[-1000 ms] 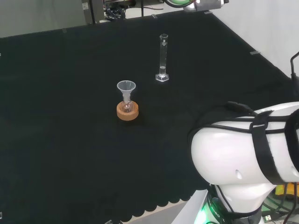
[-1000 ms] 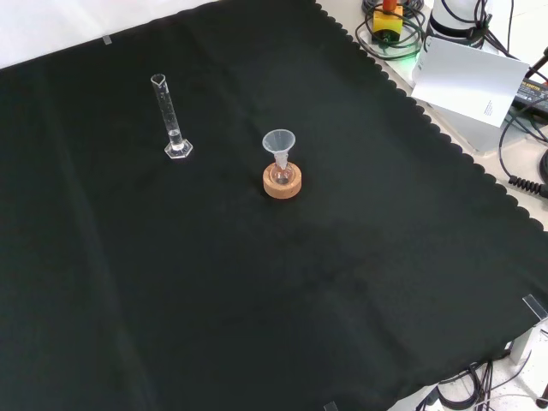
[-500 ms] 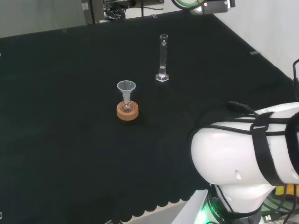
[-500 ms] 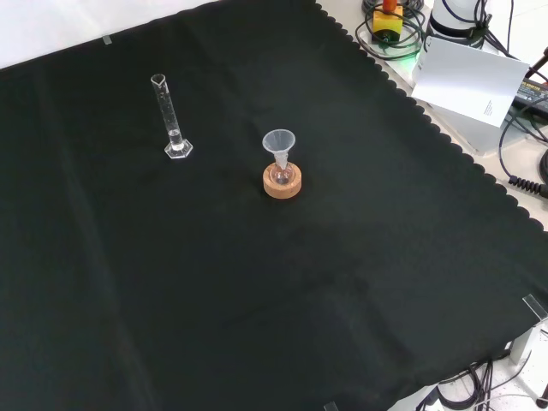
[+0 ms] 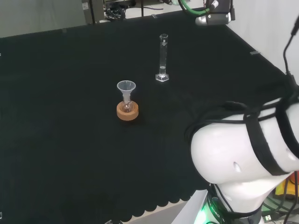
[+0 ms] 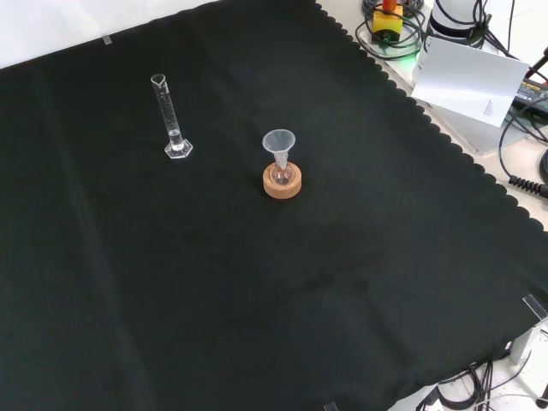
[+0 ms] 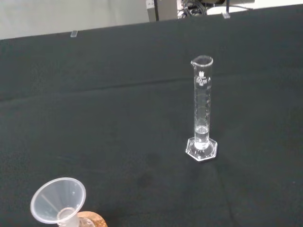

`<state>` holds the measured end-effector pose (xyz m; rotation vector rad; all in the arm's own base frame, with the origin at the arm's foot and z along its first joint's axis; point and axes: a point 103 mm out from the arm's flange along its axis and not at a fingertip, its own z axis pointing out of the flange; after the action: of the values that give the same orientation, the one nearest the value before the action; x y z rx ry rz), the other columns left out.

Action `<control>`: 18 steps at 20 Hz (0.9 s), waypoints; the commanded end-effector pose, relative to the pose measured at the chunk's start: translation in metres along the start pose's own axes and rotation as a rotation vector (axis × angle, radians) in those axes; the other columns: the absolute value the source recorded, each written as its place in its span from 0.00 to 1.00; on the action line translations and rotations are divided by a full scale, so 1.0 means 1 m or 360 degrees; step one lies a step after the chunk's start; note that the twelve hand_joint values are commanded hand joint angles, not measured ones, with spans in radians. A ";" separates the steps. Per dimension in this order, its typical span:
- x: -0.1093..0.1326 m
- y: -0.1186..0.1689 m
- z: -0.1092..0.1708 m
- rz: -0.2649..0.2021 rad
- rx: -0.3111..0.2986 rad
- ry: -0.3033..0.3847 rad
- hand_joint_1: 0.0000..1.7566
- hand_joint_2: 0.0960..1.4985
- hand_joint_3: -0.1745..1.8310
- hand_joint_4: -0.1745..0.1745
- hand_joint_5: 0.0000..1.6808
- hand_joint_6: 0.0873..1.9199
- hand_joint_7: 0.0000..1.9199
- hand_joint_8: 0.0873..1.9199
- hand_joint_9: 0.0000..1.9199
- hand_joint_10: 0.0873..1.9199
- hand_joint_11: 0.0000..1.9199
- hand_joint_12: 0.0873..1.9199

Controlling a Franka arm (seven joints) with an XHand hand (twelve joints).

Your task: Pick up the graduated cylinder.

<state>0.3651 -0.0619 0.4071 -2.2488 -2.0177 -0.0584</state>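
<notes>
1. Head view: we see the tall clear glass graduated cylinder (image 5: 162, 57) upright on the black-clothed worktop (image 5: 70, 140), far right of a clear funnel (image 5: 126, 89) in a cork ring stand (image 5: 127, 111).
2. Front view: the cylinder (image 6: 171, 117) stands left of the funnel (image 6: 278, 144).
3. Wrist view: the cylinder (image 7: 202, 109) stands untouched; we cannot tell the fingers' state.

Lighting even, diffuse, from above; room bright. Black cloth (image 6: 257, 282) absorbs most light, looks matte, almost no cast shadows on it. Faint creases in cloth catch soft sheen in front view. Graduated cylinder (image 7: 202, 111) shows thin white highlights along walls and on hexagonal foot (clear glass, so edges alone define it). Funnel (image 7: 58, 200) translucent, rim glows pale in wrist view. White arm link (image 5: 243, 158) bright, close to overexposed in head view. Green glow under arm base.
</notes>
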 end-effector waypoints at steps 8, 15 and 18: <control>-0.050 0.134 0.076 0.0000 -0.0039 0.0232 0.21 0.84 0.07 0.36 0.15 0.00 0.04 0.28 0.15 0.34 0.07 0.71; -0.070 0.161 0.101 0.0034 -0.0039 0.0315 0.24 0.81 0.06 0.38 0.11 0.00 0.01 0.28 0.13 0.34 0.05 0.71; -0.078 0.168 0.112 0.0012 -0.0072 0.0397 0.27 0.79 0.05 0.37 0.12 0.00 0.02 0.29 0.13 0.34 0.05 0.71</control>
<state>0.4752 -0.1214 0.2927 -2.1971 -1.8907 -0.1139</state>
